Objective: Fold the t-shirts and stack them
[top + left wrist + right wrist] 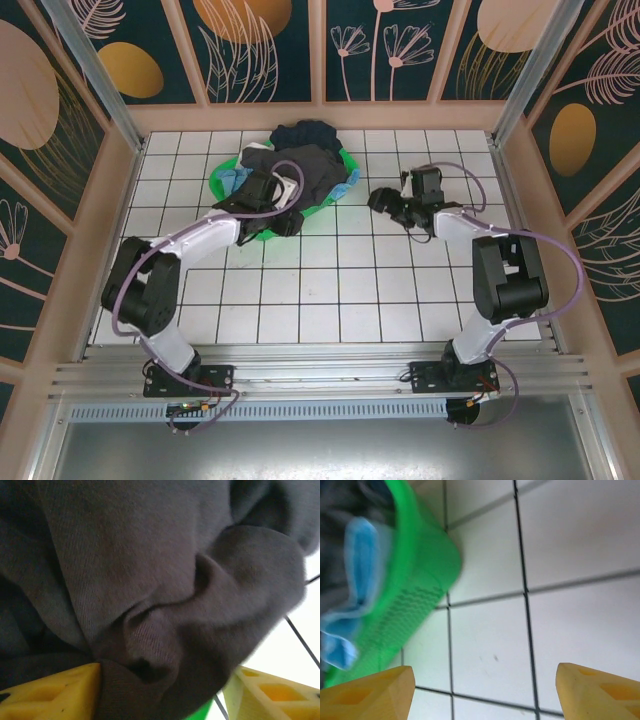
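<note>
In the overhead view the shirts lie heaped in the green basket [228, 183] at the upper middle of the frame, with the charcoal shirt [315, 165] on top and spilling over the near rim. The left claw [165, 677] is down in that shirt. Its yellow fingers [55, 690] sit in the lower corners of the wrist view, partly apart, with a thick fold of grey cloth bulging between them; whether they pinch it I cannot tell. To do this well, it should grip near a hem or shoulder rather than a bunched wad, then lift straight up so the light blue shirt [357, 545] and the basket are not dragged along. The right claw [485, 685] hangs wide open and empty over the white tiles [580, 550] right of the basket, well placed to take a second corner.
</note>
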Action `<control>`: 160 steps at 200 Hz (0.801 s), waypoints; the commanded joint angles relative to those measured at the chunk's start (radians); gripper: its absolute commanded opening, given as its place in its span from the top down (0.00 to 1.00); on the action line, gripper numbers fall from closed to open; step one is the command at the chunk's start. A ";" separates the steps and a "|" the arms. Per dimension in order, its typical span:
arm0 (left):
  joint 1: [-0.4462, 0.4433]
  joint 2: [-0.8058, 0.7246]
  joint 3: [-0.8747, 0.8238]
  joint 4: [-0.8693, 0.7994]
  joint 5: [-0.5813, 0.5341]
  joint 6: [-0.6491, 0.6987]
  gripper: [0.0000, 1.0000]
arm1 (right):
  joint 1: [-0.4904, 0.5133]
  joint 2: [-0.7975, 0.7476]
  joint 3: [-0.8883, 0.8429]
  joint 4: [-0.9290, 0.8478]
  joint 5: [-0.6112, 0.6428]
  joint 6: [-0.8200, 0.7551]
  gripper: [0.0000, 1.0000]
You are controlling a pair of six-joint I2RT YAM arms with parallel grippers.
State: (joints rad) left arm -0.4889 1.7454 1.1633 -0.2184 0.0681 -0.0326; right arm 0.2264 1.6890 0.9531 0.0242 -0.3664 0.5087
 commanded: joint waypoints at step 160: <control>0.388 0.171 0.238 -0.017 -0.477 0.038 1.00 | 0.013 -0.022 -0.047 0.069 0.018 0.037 0.27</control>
State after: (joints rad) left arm -0.1413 1.8709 1.3285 -0.2398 -0.3279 0.0227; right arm 0.2356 1.6669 0.9039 0.0830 -0.3664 0.5339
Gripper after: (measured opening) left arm 0.137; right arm 0.731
